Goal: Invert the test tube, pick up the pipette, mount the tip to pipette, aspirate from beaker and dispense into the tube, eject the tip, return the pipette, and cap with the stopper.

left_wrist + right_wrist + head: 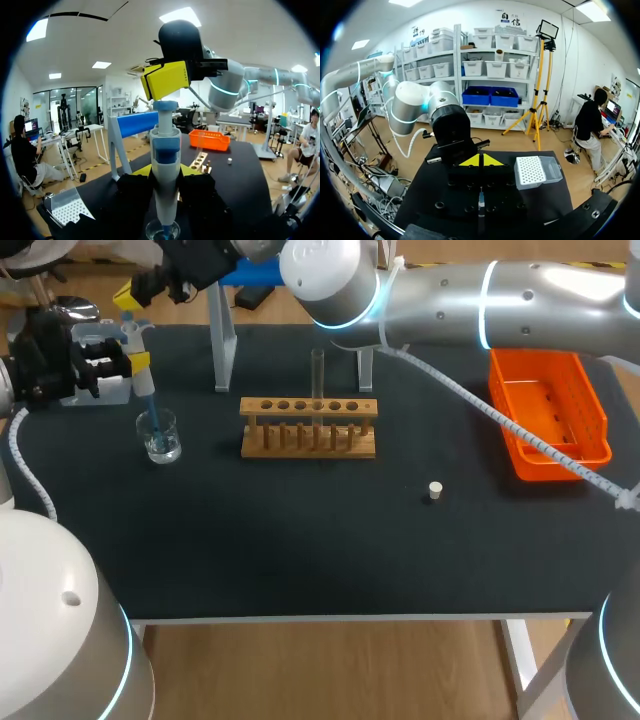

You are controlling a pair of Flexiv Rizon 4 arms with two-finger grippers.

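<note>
At L my left gripper [138, 362] is clamped on the white-and-blue plastic pipette [165, 150], with its blue tip [152, 418] down in the small clear glass beaker [160, 437]. My right gripper [166, 79], yellow tips together, is at the plunger [166, 106] top, so I judge the aspirate step is in hand. Next move, I think: let the plunger up slowly, lift out, carry to the clear glass test tube [318, 375] upright in the wooden rack [308, 430] at centre; the small white stopper [434, 491] lies further R.

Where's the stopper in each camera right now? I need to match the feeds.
Head view: stopper on the table, between wooden rack and orange tray, nearer the camera.
Left wrist view: stopper just in front of the orange tray.
Right wrist view: not visible.
Shared landmark: orange tray.
</note>
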